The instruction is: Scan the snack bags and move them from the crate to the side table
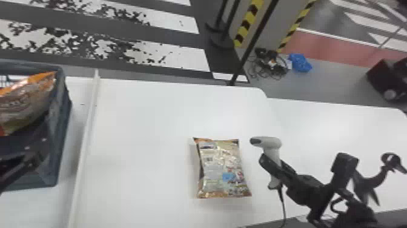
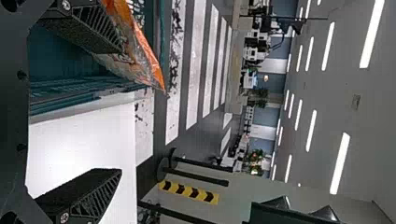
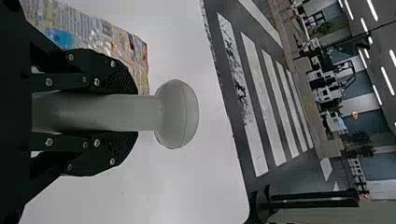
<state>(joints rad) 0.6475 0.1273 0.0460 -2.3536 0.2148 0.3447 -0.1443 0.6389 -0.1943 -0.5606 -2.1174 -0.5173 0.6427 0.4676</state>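
L gripper [image 1: 33,156] at crate [image 1: 61,121], fingers apart, one overlapping orange bag [image 1: 28,101] inside; contact unclear. R gripper [image 1: 277,166] fingers closed on scanner [image 1: 271,142] handle, 2nd bag [image 1: 222,169] nearby on wht table [image 1: 145,121].

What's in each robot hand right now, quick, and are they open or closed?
Left gripper: open, holding nothing, at the crate.
Right gripper: closed on the scanner, gripping its handle.

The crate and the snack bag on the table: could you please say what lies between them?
The head view shows a thin white strip and bare tabletop between the crate and the snack bag.
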